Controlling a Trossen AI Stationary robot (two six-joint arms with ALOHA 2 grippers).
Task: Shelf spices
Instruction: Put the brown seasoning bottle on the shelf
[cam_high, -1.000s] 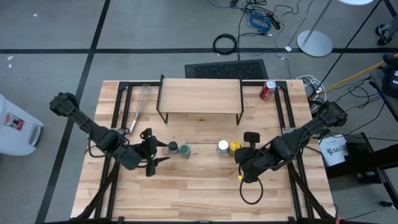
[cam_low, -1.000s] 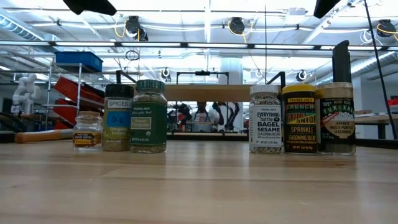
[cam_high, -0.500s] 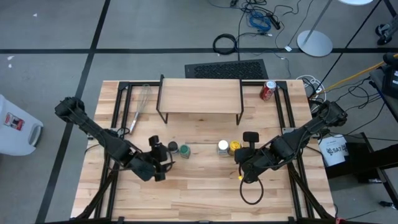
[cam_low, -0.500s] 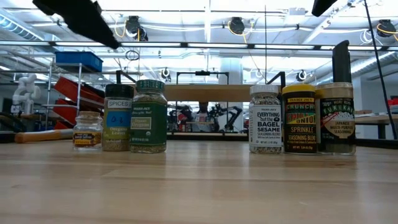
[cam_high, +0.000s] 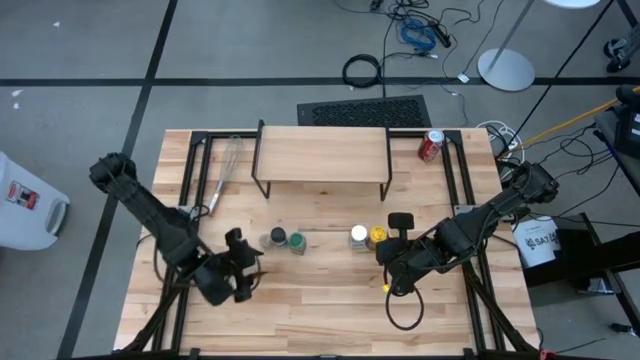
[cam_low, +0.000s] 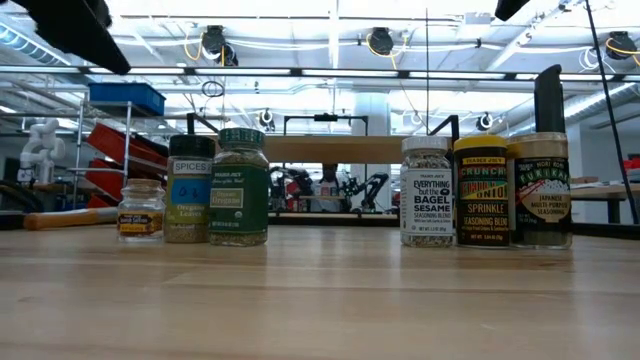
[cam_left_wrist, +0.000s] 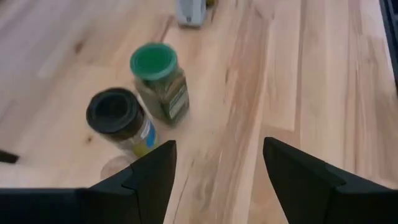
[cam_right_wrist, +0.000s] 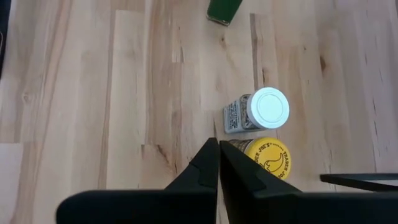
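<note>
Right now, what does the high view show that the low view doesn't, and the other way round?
Only the high view shows both grippers: the left gripper, open and empty, short of the left jars, and the right gripper, shut, beside the yellow-lidded jar. It also shows the whisk and red can.

Only the low view shows the jar labels, such as the bagel sesame jar, and a small jar at the far left.

Both show the jars standing upright on the table, with the shelf bare.

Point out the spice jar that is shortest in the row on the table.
The small clear jar with the tan-brown lid, at the far left end of the row in the low view. It reaches barely half the height of the dark-lidded jar beside it.
</note>
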